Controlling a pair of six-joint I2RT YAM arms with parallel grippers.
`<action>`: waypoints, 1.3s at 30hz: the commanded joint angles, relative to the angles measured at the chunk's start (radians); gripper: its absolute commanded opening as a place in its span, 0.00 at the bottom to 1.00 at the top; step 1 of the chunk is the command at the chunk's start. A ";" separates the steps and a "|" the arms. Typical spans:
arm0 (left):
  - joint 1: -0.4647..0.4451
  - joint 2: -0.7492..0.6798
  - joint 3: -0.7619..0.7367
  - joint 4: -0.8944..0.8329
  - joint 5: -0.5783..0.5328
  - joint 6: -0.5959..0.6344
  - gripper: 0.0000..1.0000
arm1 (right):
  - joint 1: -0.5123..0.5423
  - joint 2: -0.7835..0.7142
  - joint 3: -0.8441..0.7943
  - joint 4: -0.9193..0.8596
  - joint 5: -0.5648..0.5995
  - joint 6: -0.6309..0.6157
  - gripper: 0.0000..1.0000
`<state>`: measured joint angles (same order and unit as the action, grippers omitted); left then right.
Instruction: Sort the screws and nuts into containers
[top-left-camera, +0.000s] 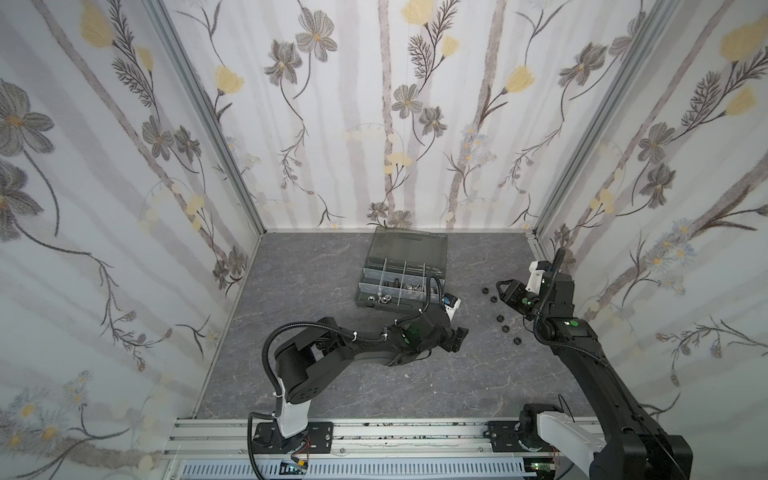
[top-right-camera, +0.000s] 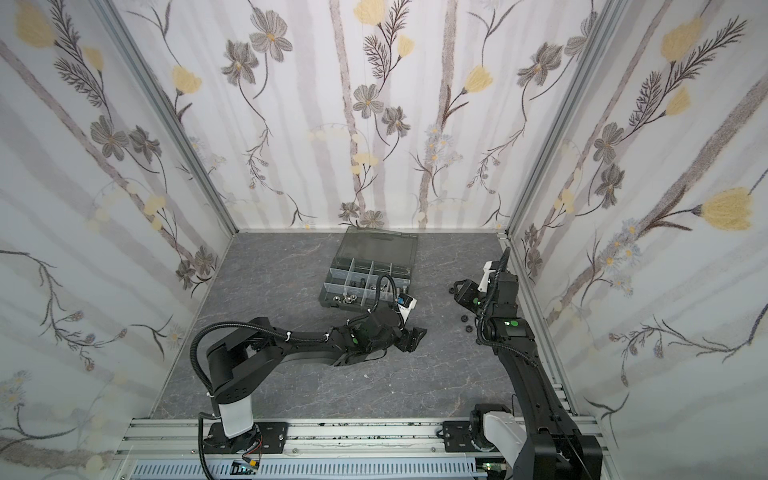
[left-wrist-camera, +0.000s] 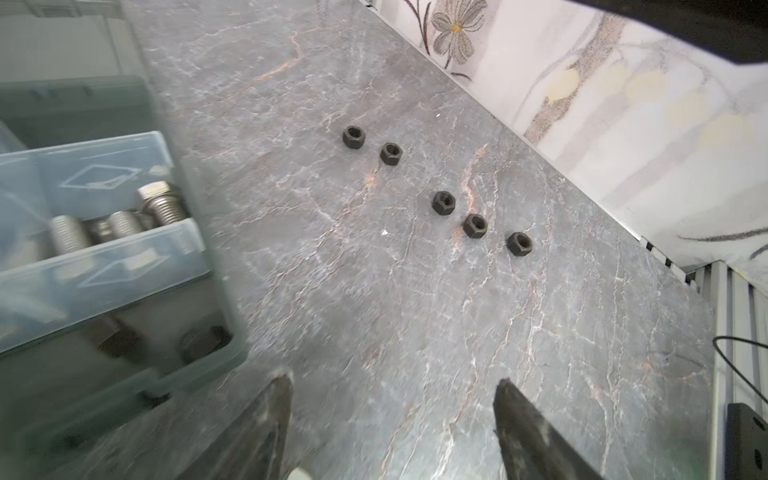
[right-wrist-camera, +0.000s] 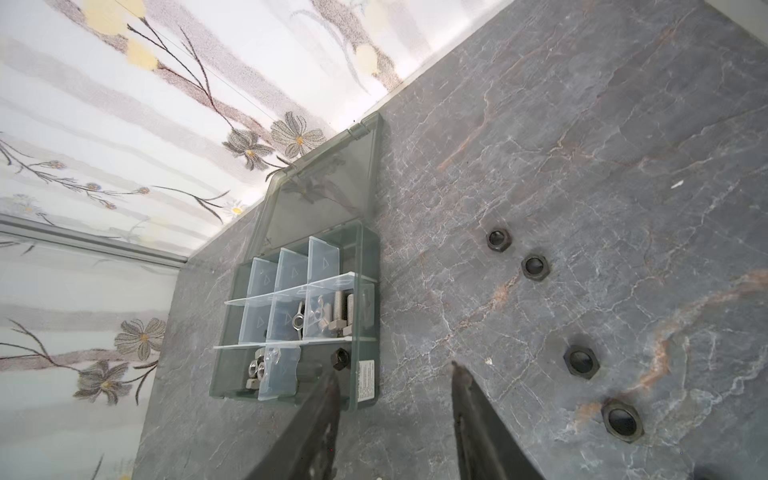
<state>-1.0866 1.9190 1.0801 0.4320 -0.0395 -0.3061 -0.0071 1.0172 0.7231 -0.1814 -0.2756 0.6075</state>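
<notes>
Several black hex nuts (top-left-camera: 500, 318) lie in a loose row on the grey table, right of the organizer case (top-left-camera: 363, 276). Its containers (right-wrist-camera: 368, 291) hold silver screws (right-wrist-camera: 340, 311), wing nuts (right-wrist-camera: 297, 318), silver nuts (right-wrist-camera: 257, 370) and one black nut (right-wrist-camera: 340, 359). My left gripper (top-left-camera: 459, 336) hovers just off the case's front right corner, open and empty (left-wrist-camera: 392, 382), with the nut row (left-wrist-camera: 443, 202) ahead of it. My right gripper (top-left-camera: 500, 286) is open over the table beside the farthest nuts (right-wrist-camera: 536, 267), with nothing between its fingers (right-wrist-camera: 395, 368).
The case's smoky lid (top-left-camera: 409, 245) stands open towards the back wall. The flowered right wall (top-left-camera: 582, 257) runs close behind the right arm. A tiny white fleck (left-wrist-camera: 384, 232) lies on the table. An aluminium rail (top-left-camera: 374, 436) borders the front edge.
</notes>
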 joint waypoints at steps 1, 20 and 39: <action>-0.005 0.067 0.072 0.053 0.075 0.042 0.66 | -0.019 -0.017 -0.021 0.030 -0.031 0.032 0.46; -0.004 0.434 0.488 0.059 0.159 0.121 0.41 | -0.071 -0.141 -0.017 0.070 0.004 0.102 0.45; -0.006 0.681 0.825 -0.080 0.128 0.197 0.24 | -0.051 -0.187 0.070 0.085 -0.094 0.122 0.44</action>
<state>-1.0920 2.5793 1.8687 0.3759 0.1143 -0.1307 -0.0635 0.8371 0.7818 -0.1169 -0.3599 0.7322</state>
